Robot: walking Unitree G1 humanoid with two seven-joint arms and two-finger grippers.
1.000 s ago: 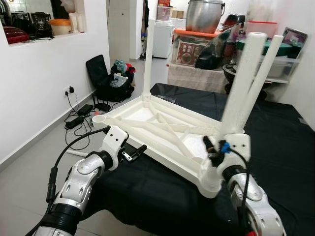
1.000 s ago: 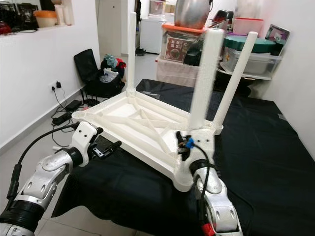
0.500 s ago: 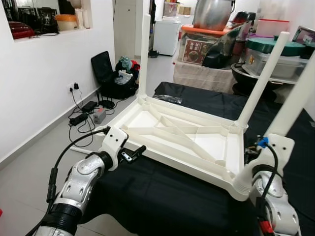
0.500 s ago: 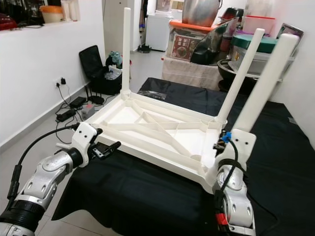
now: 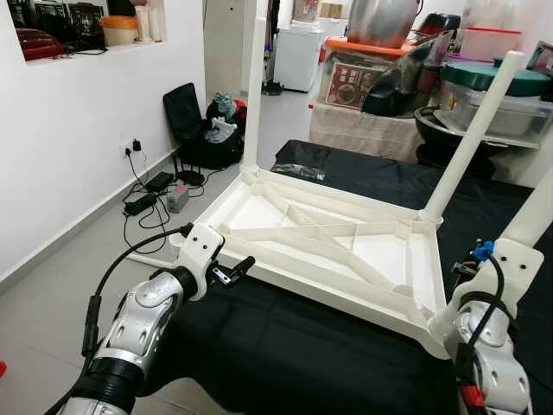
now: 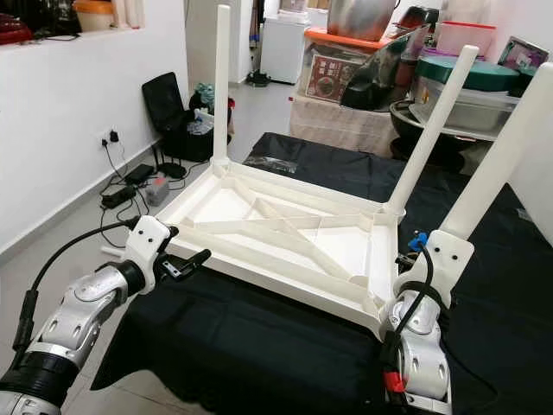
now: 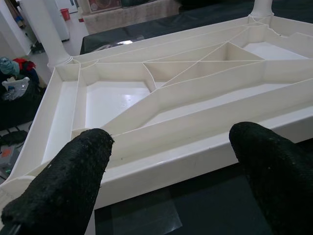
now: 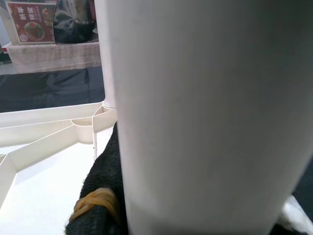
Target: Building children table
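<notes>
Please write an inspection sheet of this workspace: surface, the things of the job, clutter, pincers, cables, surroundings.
Surface: black cloth covers the work table.
Job's things: white plastic table top lies upside down; three white legs stand up from its corners, far-left leg, far-right leg, near-right leg.
Clutter: small dark packet on the cloth's far edge.
Pincers: left pincer open, facing the top's near rim; right pincer shut on the near-right leg.
Cables: chargers and cords on the floor by the wall socket.
Surroundings: open black suitcase, large metal pot, lidded tubs.
</notes>
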